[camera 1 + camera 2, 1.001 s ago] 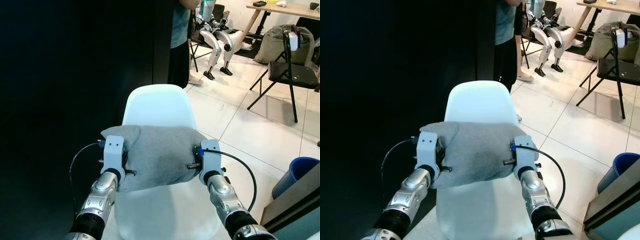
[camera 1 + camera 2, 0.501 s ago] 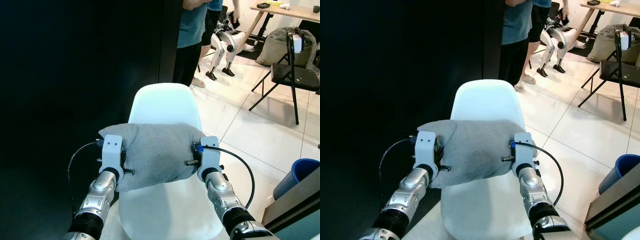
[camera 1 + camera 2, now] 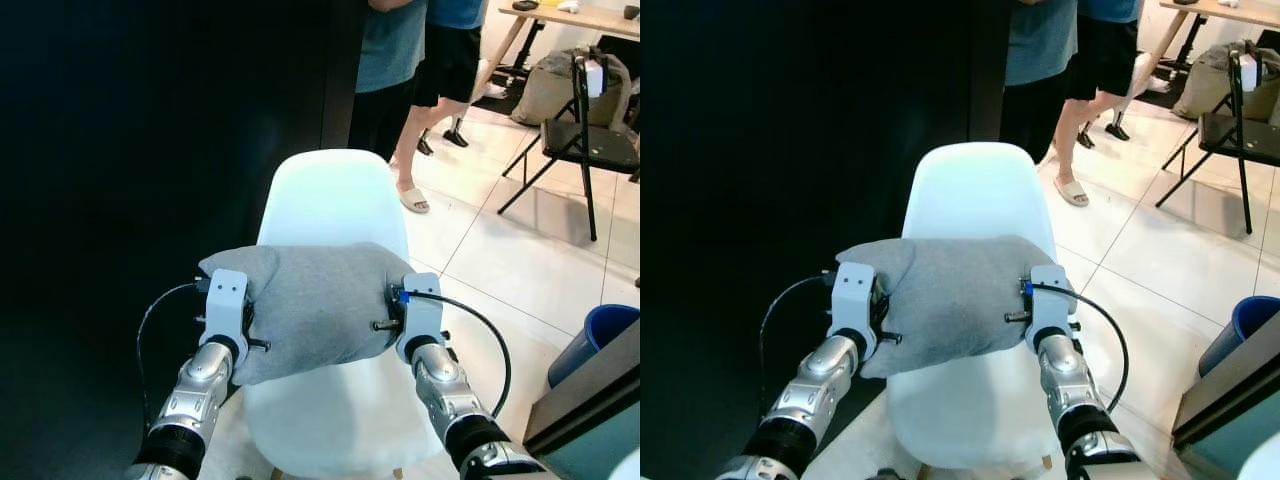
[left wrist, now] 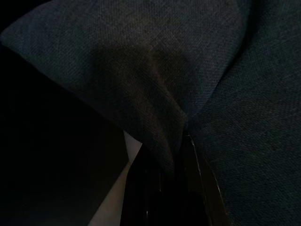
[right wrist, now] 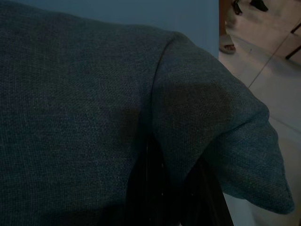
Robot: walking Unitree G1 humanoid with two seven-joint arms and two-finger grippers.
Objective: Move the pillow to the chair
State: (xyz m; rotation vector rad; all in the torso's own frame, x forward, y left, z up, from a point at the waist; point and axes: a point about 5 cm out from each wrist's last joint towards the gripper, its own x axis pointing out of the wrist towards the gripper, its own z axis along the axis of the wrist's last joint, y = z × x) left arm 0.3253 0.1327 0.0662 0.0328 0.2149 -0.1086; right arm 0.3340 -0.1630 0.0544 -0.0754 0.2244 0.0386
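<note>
Hanging between the two grippers: one grey pillow [image 3: 310, 305], fabric-covered, held up in the air above the seat of the chair [image 3: 335, 205], crosswise in front of the chair's backrest.

Left gripper [image 4: 176, 155]: clamped on the pillow's left end; in the left wrist view the black fingers [image 4: 141, 188] are closed tight on a fold of the grey cloth. White wrist block and a black cable loop on the arm.

Right gripper [image 5: 174, 174]: clamped on the pillow's right end; in the right wrist view the fingers pinch a seam of the fabric, one pillow corner hanging free beyond them.

Chair: white moulded shell, rounded backrest, seat directly under the pillow; whether the pillow's underside touches the seat cannot be told.

Surroundings: dark wall [image 3: 150, 150] along the chair's left side; white tiled floor [image 3: 500, 260] on its right. Two persons stand beyond the backrest, one in a blue shirt [image 3: 390, 45], one in black shorts [image 3: 450, 65] and sandals. Black folding chair [image 3: 585, 145] at far right, blue bin [image 3: 590, 345] by the right edge.
</note>
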